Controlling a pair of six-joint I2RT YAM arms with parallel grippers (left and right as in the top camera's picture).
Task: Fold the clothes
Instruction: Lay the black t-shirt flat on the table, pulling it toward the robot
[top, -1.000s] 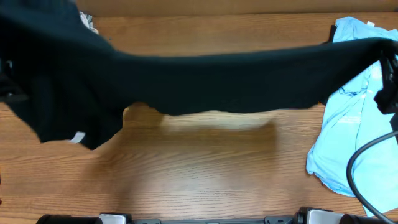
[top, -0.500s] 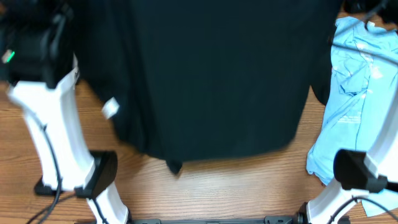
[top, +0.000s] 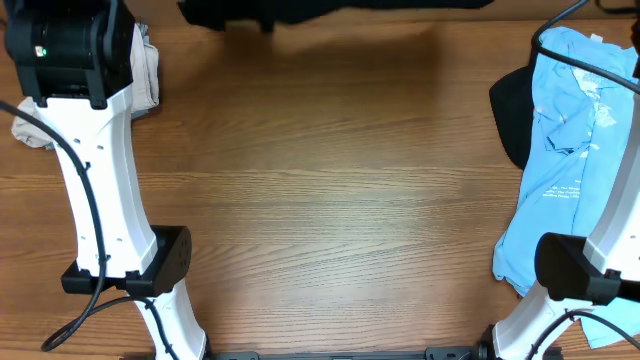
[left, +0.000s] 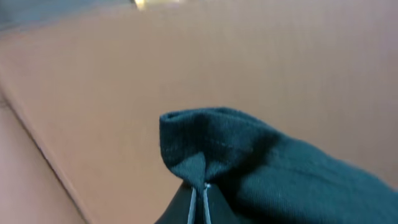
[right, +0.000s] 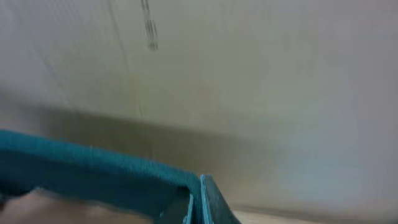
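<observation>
Brown wood-grain surface (top: 330, 200), nothing lying across the middle from overhead. The soft black short-sleeved T-shirt (top: 330, 8) is way up at the far edge, with only a dark strip of it poking into the top of that view. My left fingers (left: 200, 198) are pinched shut on a little folded nub of its black fabric. My right fingers (right: 194, 208) are clamped on a thin edge of cloth that looks teal-ish in that camera. I reckon it's the same shirt, just weird colour. A crumpled light-blue printed tee (top: 570, 150) lies along the right side, and a cream garment (top: 150, 75) is bunched at the far left by my left arm (top: 95, 170).

What worries me: the left pinch has barely any cloth in it, so a tug between the two arms could pop it loose and dump one corner. And if I bring it down uneven, it could drape onto the blue tee or land wrinkled, and then the fold comes out crooked.
</observation>
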